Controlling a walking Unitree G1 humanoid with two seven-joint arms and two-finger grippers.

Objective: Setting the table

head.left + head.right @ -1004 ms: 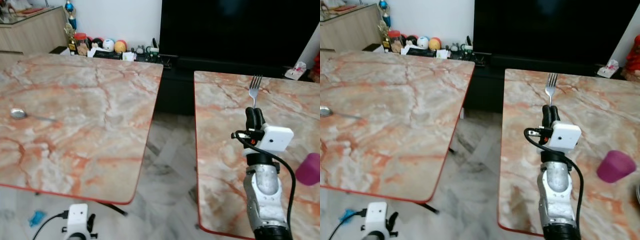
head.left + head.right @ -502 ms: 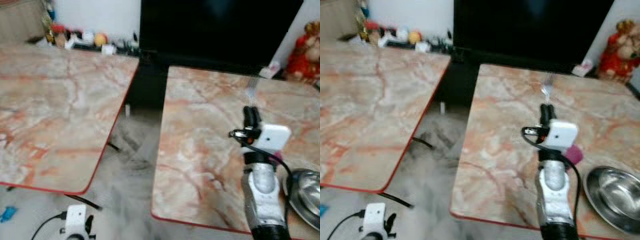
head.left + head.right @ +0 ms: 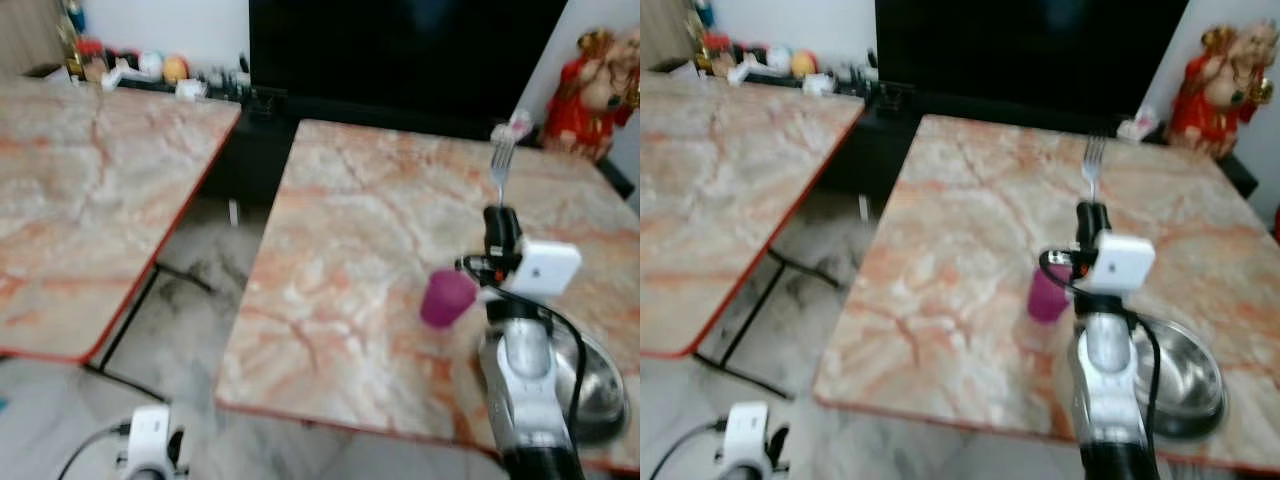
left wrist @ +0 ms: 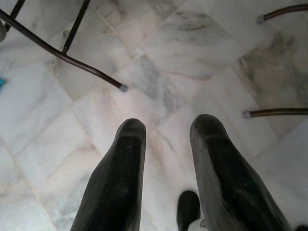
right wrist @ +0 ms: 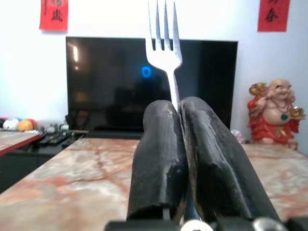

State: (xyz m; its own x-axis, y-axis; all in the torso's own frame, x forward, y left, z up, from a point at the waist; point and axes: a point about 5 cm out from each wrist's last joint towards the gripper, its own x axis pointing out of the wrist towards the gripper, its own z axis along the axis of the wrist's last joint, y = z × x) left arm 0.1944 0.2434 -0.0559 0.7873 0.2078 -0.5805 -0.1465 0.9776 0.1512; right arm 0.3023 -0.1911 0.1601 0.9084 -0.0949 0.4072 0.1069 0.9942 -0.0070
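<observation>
Swung right, camera and all: purple cup (image 3: 446,297) and steel bowl (image 3: 1185,375) now in view on the right-hand worktop (image 3: 370,230). Right end effector (image 3: 500,228) clamped on the fork (image 5: 166,43), tines up, above it. Left end effector (image 4: 163,159) parted, idle well above the floor. Place setting close.

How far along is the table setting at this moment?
Done: a purple cup and a metal bowl sit on the marble table. In hand: the right gripper clamps a fork upright above it. Left: laying the fork down; the left gripper hangs idle.
</observation>
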